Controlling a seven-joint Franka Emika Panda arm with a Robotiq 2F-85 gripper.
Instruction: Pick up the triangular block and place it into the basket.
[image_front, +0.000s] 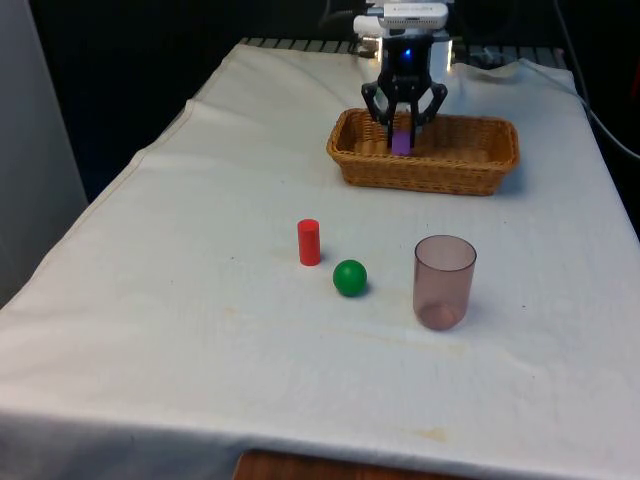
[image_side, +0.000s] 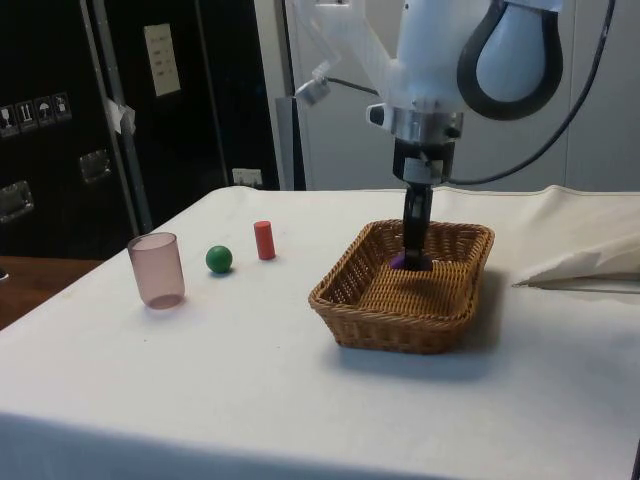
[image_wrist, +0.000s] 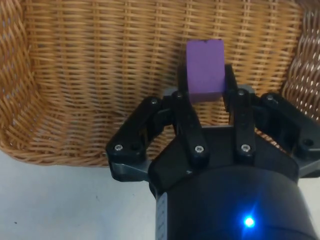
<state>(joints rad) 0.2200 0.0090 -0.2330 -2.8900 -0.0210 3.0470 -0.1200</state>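
A purple block (image_front: 401, 143) is held between the fingers of my gripper (image_front: 401, 138), which is shut on it. The gripper reaches straight down into the wicker basket (image_front: 430, 180) at the far side of the table. In the wrist view the purple block (image_wrist: 205, 70) sits between the gripper's (image_wrist: 205, 81) two black fingers, just above the woven basket floor (image_wrist: 100, 75). The side view puts the gripper (image_side: 413, 258) low inside the basket (image_side: 400, 325), near its far end. There the block (image_side: 397, 262) peeks out beside the fingers, close to the bottom.
A red cylinder (image_front: 309, 242), a green ball (image_front: 350, 277) and a translucent pink cup (image_front: 444, 281) stand in the middle of the white cloth, well clear of the basket. The side view has them in a row: cup (image_side: 156, 269), ball (image_side: 219, 259), cylinder (image_side: 264, 240).
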